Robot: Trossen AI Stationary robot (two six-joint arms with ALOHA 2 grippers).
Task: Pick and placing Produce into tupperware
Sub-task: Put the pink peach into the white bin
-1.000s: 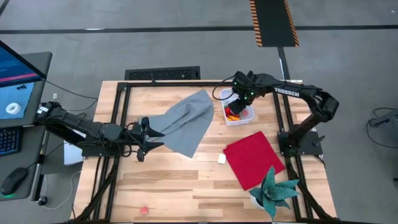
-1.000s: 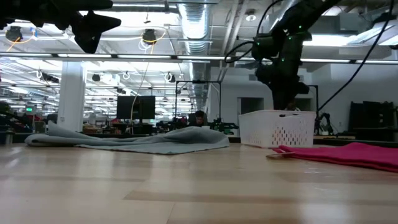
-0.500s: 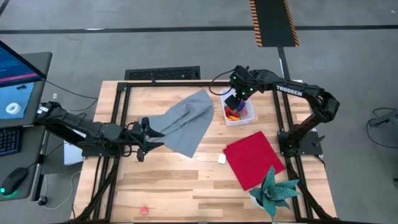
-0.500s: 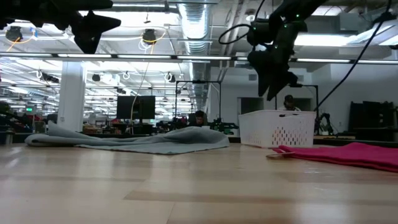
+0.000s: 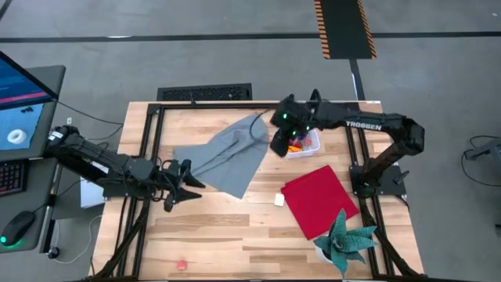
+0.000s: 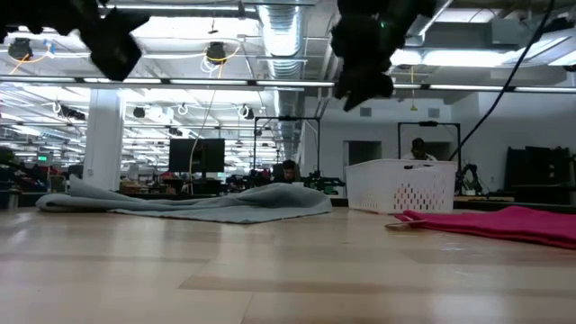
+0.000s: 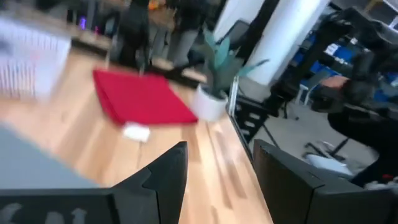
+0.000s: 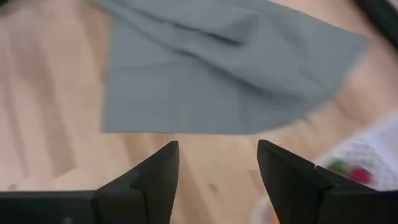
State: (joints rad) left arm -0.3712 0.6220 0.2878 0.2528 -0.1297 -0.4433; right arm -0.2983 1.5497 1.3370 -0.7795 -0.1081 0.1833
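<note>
The tupperware (image 5: 307,146) is a small white perforated tub at the far right of the table. Red and orange produce (image 5: 295,144) lies in it, and the right wrist view shows it as red produce (image 8: 354,172). One pink berry (image 5: 182,265) lies by the near edge. My right gripper (image 5: 275,146) hangs open and empty, high above the strip between the tub and the grey cloth (image 5: 231,153). It points down at a slant toward the cloth (image 8: 217,74). My left gripper (image 5: 186,184) is open and empty, held level at the table's left, well above the wood.
A red cloth (image 5: 317,200) lies flat at the right, with a small flat white piece (image 5: 278,200) just left of it. A potted plant (image 5: 344,239) stands at the near right corner. Black frame rails run along the table's edges. Bare wood spans the near middle.
My right gripper has risen out of the tupperware. It has swung toward the table's left and now hangs high over the strip beside the grey cloth. My left gripper has rolled a little in place. The tub and the cloths have kept still.
</note>
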